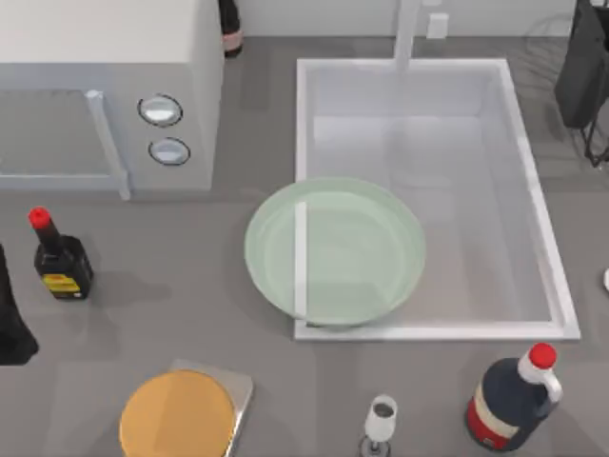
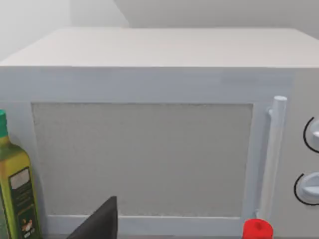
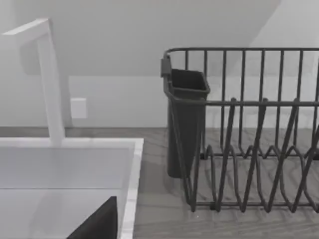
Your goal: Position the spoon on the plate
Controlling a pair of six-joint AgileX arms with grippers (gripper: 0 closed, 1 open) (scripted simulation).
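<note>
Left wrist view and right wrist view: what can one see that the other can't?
The left wrist view has the microwave, a green-capped oil bottle and a red bottle cap. The right wrist view has the sink, its white faucet and the dark dish rack with its cutlery holder. Both share a pale back wall and a dark wedge at the bottom edge.

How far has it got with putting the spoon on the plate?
Nothing looks done yet. No spoon is in sight on the counter or on the plate, which sits empty across the sink's corner. Nothing is in hand: the left arm is parked at the table's left edge. Grasping, carrying and placing all remain.
</note>
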